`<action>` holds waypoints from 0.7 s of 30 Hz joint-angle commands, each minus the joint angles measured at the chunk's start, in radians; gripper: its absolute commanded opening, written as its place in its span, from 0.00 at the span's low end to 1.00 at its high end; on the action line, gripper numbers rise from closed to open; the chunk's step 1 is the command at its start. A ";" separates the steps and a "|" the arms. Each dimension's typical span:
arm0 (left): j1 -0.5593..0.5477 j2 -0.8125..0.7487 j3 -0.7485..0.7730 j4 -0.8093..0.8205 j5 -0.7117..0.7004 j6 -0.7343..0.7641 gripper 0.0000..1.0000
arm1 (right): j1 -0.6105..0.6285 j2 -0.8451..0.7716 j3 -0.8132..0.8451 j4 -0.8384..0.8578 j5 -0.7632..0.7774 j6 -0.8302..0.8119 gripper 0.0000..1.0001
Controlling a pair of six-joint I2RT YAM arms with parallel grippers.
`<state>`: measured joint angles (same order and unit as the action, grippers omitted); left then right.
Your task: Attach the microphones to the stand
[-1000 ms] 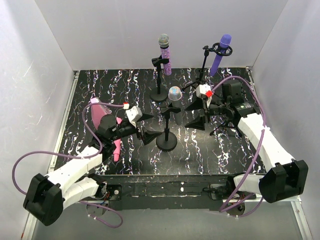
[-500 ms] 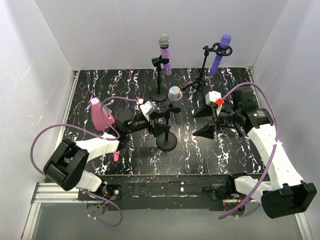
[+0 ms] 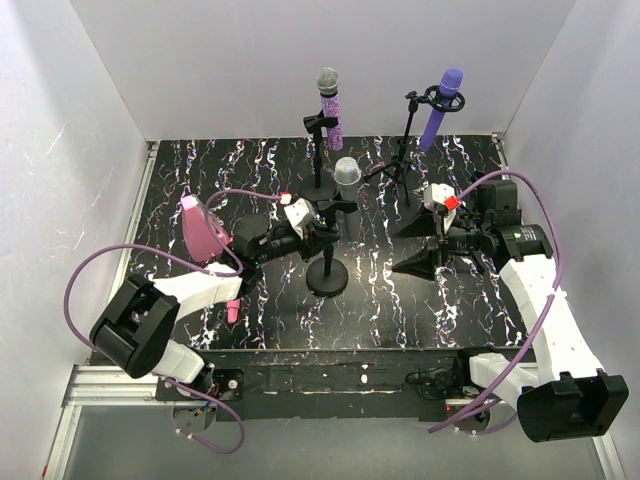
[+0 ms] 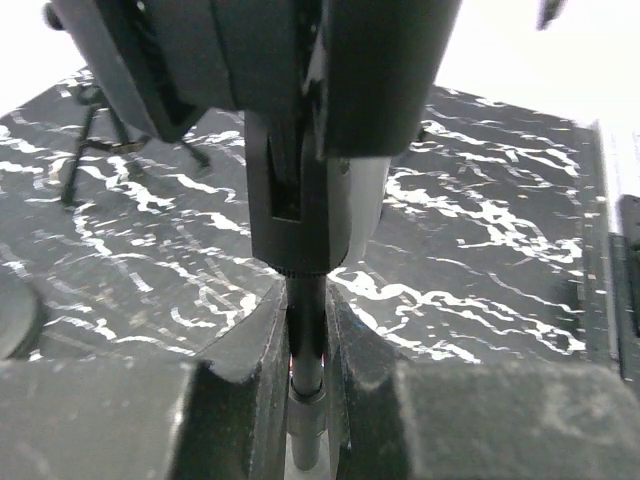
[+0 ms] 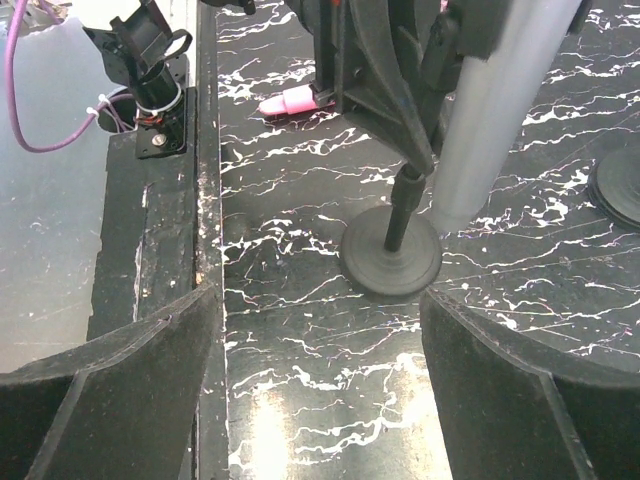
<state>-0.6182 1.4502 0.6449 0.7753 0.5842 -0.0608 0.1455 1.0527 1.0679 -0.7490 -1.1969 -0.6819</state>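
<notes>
Black fingers on my left gripper (image 4: pixel 306 360), and the stand pole (image 4: pixel 306 310) pinched between them is black too, turning dull silver lower down. Past that gripper I see the table (image 4: pixel 480 230), black with white marble veins. Right above it sits the silver-grey microphone (image 3: pixel 347 190) with its sparkly mesh head. My right gripper (image 5: pixel 320 400) is black-fingered as well; ahead of it there's a black round base (image 5: pixel 391 262), and further off the pink microphone (image 5: pixel 290 100). Far beyond both: a glittery pink-purple microphone (image 3: pixel 330 105) with grey mesh, and a plain purple microphone (image 3: pixel 440 105). Purple cables (image 3: pixel 100 270) trail behind
</notes>
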 commanded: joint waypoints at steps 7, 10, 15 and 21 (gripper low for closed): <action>0.227 -0.010 0.159 -0.002 -0.155 0.116 0.00 | -0.038 -0.023 -0.016 0.034 -0.061 0.018 0.88; 0.293 0.067 0.220 0.036 -0.165 0.095 0.00 | -0.044 -0.030 -0.022 0.036 -0.061 0.018 0.88; 0.359 0.191 0.298 0.070 -0.175 0.069 0.00 | -0.053 -0.037 -0.028 0.034 -0.064 0.018 0.88; 0.364 0.246 0.341 0.038 -0.173 0.090 0.00 | -0.072 -0.039 -0.031 0.034 -0.078 0.019 0.88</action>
<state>-0.2481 1.7271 0.9291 0.7708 0.4038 0.0185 0.0868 1.0328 1.0367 -0.7307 -1.2381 -0.6720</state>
